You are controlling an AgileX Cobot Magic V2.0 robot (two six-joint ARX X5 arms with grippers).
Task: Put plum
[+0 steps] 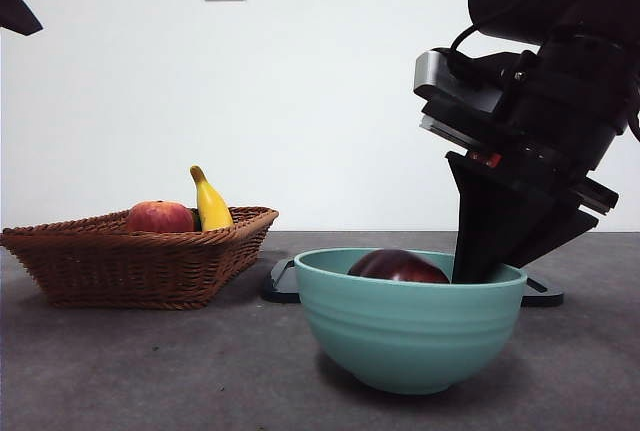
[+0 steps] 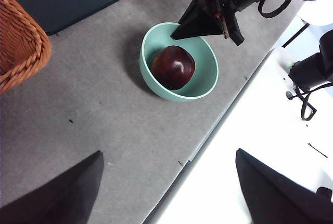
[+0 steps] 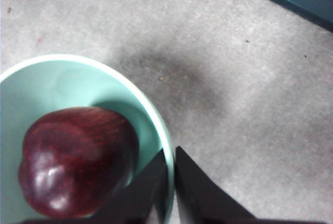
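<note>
The plum (image 2: 173, 67) is seen lying inside the bowl (image 2: 205, 86), down on its floor, with nothing holding it. The bowl is set on the grey table (image 1: 120, 371), toward the near edge, and the basket (image 1: 150, 261) with a red fruit (image 1: 159, 217) and a banana (image 1: 209, 203) is set well apart from it. The right gripper (image 3: 170, 182) is seen at the bowl's rim, just beside the plum; its jaws are closed on the rim, which is held in them. The left gripper (image 2: 166, 193) is kept far back, with its jaws spread wide and nothing between them. The plum is judged to be light, round and firm, with shiny skin that may be slippery. It is best held across its fat middle, with a soft squeeze, so it is not bruised or rolled away.
</note>
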